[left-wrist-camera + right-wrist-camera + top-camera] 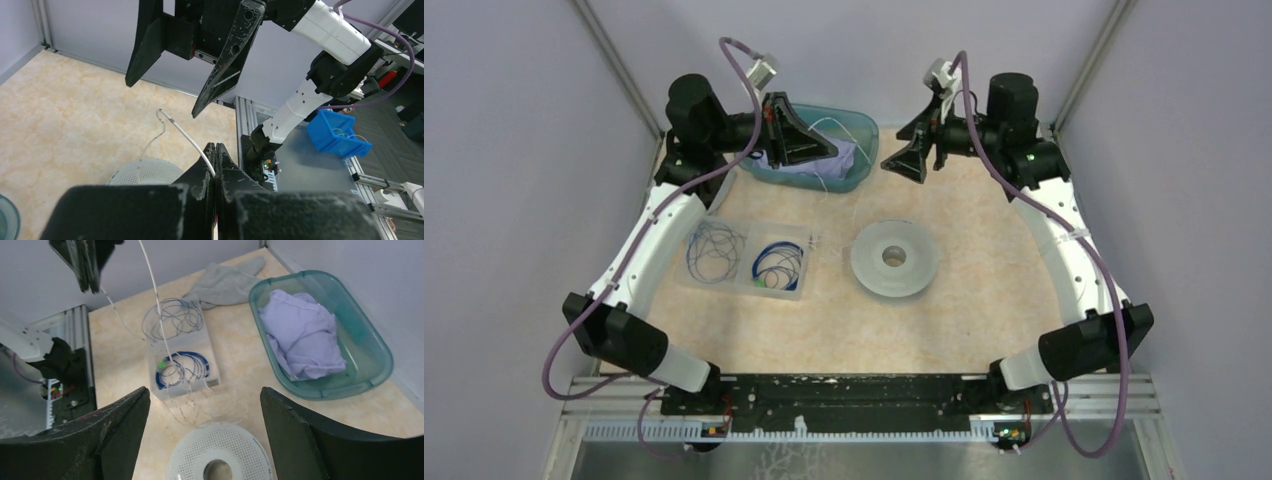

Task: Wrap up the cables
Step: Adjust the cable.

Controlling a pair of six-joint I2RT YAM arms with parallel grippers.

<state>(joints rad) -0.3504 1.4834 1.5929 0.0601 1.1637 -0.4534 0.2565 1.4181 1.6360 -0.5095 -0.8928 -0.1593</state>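
Observation:
My left gripper (216, 147) is shut on a thin whitish cable (186, 136), which arcs out from between its tips and bends down towards the table. In the top view this gripper (827, 150) hangs over the teal bin. My right gripper (205, 390) stands wide open with nothing between its fingers, facing the left one from a short way off (906, 148). The whitish cable (156, 300) hangs down from the left gripper in long slack strands onto the table. Blue cables (180, 367) lie coiled in a clear tray (796, 290). A white perforated spool (895, 258) sits mid-table.
A teal bin (380, 347) holding a purple cloth (305, 337) stands at the back of the table. A grey cloth (225, 282) lies beside the clear tray. Off the table, a blue bin (336, 132) sits beyond the right arm's base.

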